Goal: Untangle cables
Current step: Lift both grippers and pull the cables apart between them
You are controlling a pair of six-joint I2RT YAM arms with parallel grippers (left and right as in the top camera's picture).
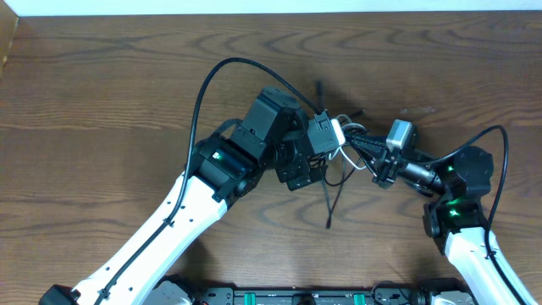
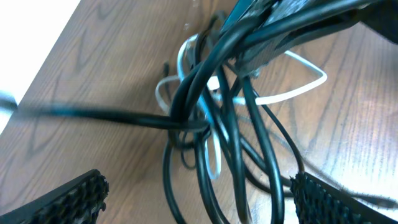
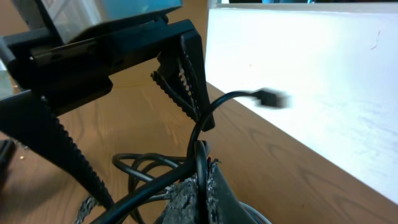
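The cables (image 1: 345,146) hang knotted together above the middle of the wooden table (image 1: 102,85), with one black tail (image 1: 329,202) trailing toward the front. In the left wrist view, black cables (image 2: 205,93) loop around a thin white cable (image 2: 298,90). My left gripper (image 2: 199,205) is open, its ridged fingers (image 2: 74,199) wide apart on either side of the black loops and gripping nothing. My right gripper (image 3: 203,171) is shut on a black cable (image 3: 214,106), whose plug (image 3: 273,98) sticks up blurred. Both grippers, left (image 1: 337,137) and right (image 1: 366,154), meet at the tangle.
A white wall (image 3: 311,74) borders the table's far edge. Thick black arm cords (image 1: 212,80) (image 1: 500,140) arch over the left arm and the right arm. The left gripper's open fingers (image 3: 186,74) stand close in front of my right gripper.
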